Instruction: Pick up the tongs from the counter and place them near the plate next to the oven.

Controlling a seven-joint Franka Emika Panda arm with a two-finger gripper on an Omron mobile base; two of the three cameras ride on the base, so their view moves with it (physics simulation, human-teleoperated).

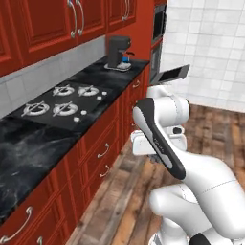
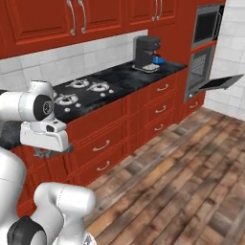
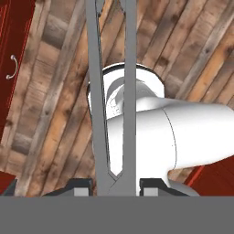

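Note:
The silver tongs (image 3: 98, 91) run up the middle of the hand view, their joined end clamped between my fingertips and their two thin arms pointing away over the wooden floor. My gripper (image 3: 116, 185) is shut on them. From the right base view, the gripper (image 2: 45, 153) hangs low in front of the red cabinets, below the black counter (image 2: 129, 74). A small blue plate (image 2: 159, 61) (image 1: 126, 61) lies at the counter's far end beside the coffee machine (image 2: 145, 51). Just past it stands the oven (image 2: 201, 64), its door (image 2: 220, 82) hanging open.
A gas hob (image 1: 62, 103) is set into the counter (image 1: 28, 153) between me and the coffee machine (image 1: 117, 50). Red drawers with silver handles (image 2: 100, 146) line the front. Wooden floor (image 2: 182, 182) stretches to the right, up to a white tiled wall (image 1: 210, 43).

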